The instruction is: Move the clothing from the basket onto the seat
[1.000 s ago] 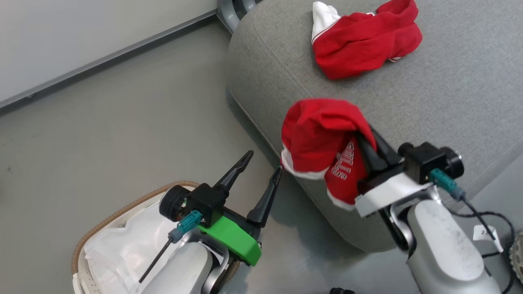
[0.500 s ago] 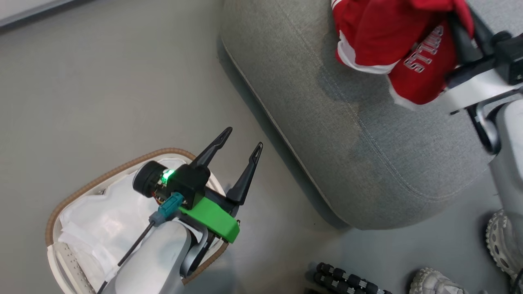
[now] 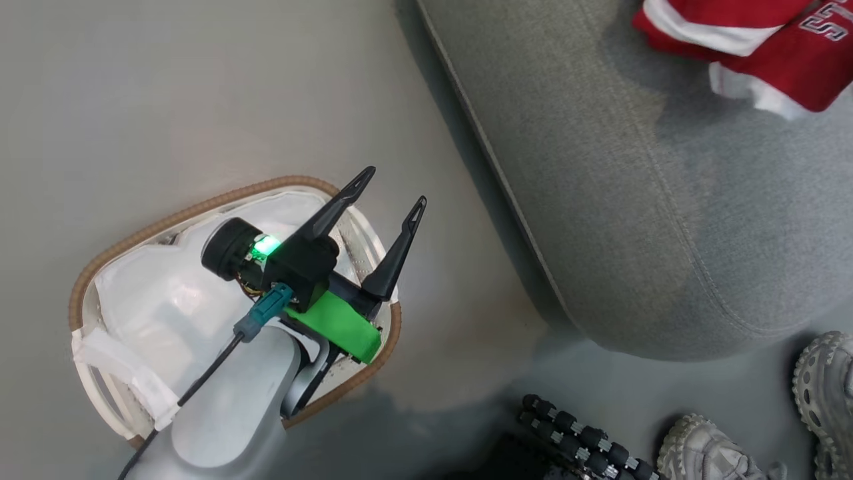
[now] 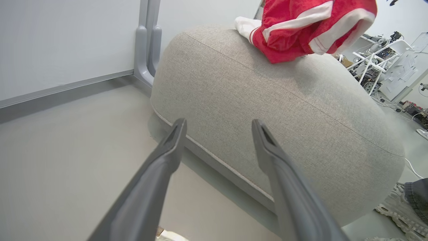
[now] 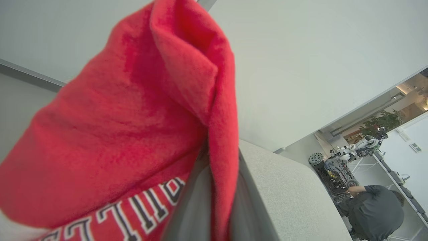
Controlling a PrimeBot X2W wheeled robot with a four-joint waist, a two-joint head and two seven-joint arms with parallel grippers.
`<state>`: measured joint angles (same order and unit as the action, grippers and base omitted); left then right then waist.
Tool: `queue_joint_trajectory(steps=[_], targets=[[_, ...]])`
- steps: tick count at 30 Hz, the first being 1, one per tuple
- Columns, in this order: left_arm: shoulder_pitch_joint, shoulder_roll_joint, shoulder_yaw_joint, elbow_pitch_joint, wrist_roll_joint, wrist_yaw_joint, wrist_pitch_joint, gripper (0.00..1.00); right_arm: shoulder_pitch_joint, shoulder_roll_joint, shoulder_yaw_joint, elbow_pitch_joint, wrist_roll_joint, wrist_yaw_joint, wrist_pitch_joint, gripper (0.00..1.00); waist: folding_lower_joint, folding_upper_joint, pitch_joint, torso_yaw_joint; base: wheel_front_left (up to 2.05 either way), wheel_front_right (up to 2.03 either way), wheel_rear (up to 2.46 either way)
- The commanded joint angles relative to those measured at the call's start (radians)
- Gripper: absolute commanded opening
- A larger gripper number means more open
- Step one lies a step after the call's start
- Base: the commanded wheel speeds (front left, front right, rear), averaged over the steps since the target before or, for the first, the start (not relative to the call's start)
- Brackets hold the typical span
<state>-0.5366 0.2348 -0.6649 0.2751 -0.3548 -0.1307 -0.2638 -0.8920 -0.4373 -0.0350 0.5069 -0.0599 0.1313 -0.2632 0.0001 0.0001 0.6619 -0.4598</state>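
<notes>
The white basket [image 3: 220,200] with its brown woven rim stands on the floor at the lower left, with a white liner showing inside. My left gripper [image 3: 391,190] is open and empty above the basket's right rim, fingers [image 4: 174,144] pointing at the grey seat [image 3: 666,200]. Red clothing [image 3: 753,40] with white trim and lettering hangs over the seat at the top right and casts a shadow on it. In the right wrist view my right gripper [image 5: 222,167] is shut on a fold of this red clothing [image 5: 117,140]. More red and white clothing [image 4: 301,30] shows on the seat's [image 4: 284,110] top.
Pale shoes [image 3: 706,453] and a black ribbed part [image 3: 580,440] lie on the floor below the seat's corner. A grey post [image 4: 147,50] stands at the wall behind the seat. A person [image 5: 378,211] crouches far off beside equipment.
The head camera has swung down and left. My right gripper has carried the red garment further over the seat, out of the head picture. The left gripper stays open by the basket.
</notes>
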Motion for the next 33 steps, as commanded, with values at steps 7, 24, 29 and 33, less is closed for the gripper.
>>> queue_joint_trajectory(steps=[7, 24, 29, 33], targets=[[-0.052, 0.012, -0.005, -0.014, 0.020, 0.000, -0.001, 1.00, -0.042, 0.007, -0.213, 0.116, -0.089, -0.001, -0.002, 0.00, -0.0001, -0.0001, 0.128, 0.095, 0.00, 0.00, 0.00], [-0.055, 0.016, 0.008, -0.009, 0.020, 0.000, -0.001, 1.00, -0.034, 0.126, -0.587, 0.226, -0.326, -0.001, -0.002, 0.66, -0.0001, -0.0001, 0.133, 0.088, 0.00, 0.00, 0.00], [-0.033, 0.007, 0.014, 0.007, 0.010, 0.000, -0.001, 1.00, 0.003, 0.150, -0.639, 0.202, -0.343, -0.001, -0.002, 1.00, -0.0001, -0.0001, 0.091, 0.082, 0.00, 0.00, 0.00], [-0.015, -0.006, 0.024, 0.023, -0.003, 0.000, -0.001, 1.00, 0.039, 0.164, -0.676, 0.173, -0.320, -0.001, -0.002, 1.00, -0.0001, -0.0001, 0.040, 0.085, 0.00, 0.00, 0.00]])
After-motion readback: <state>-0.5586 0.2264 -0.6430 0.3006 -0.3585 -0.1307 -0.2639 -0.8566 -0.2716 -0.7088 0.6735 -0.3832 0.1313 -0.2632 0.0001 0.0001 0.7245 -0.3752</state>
